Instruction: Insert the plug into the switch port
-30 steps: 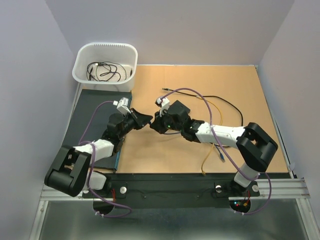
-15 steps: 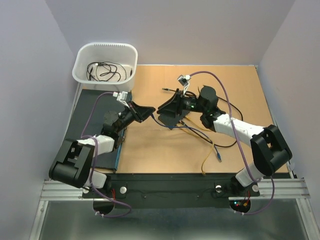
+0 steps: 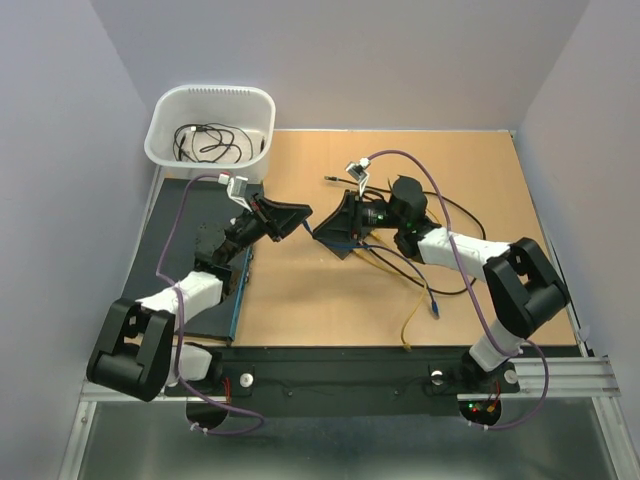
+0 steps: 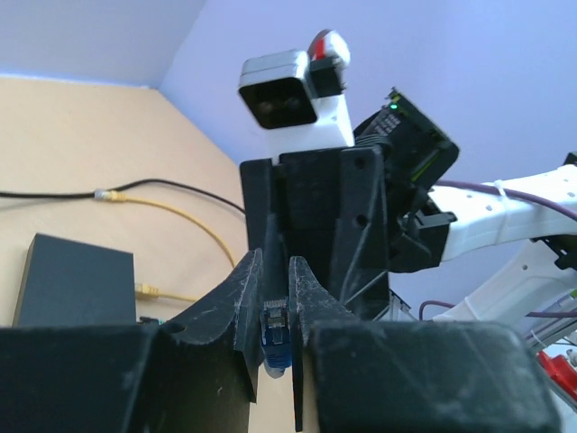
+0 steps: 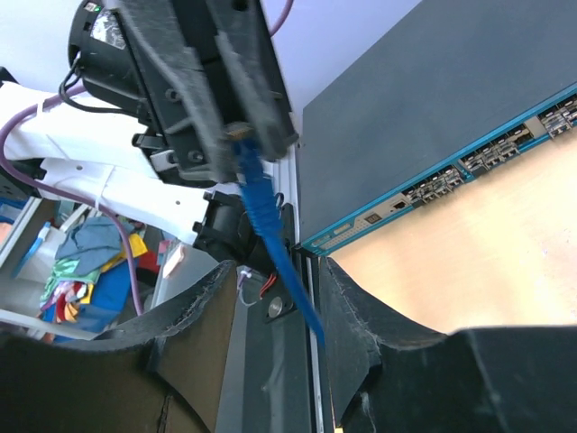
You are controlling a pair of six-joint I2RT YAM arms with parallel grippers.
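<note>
Left gripper (image 4: 275, 271) clamped on the blue plug (image 4: 275, 329), plug pinched between its two fingers, held in the air over the middle of the bench (image 3: 450, 160). Blue cable (image 5: 261, 203) hangs from the plug and runs down through the gap of the right gripper (image 5: 278, 271). Right gripper fingers stand apart, cable loose between them, not squeezed. In top view the two grippers face each other tip to tip, near, contact not clear. Switch port sits on the small black box (image 4: 77, 280), which lies flat on the bench, left of the fingers in left wrist view, apart from the blue plug. Yellow plug (image 4: 144, 290) sits in the box's edge, single sockets too small to tell. Blue plug not in any port. Large grey switch unit (image 5: 406, 108), teal front with rows of ports, lies along the bench's left side. White bin (image 3: 212, 91) with black cables at far left corner
</note>
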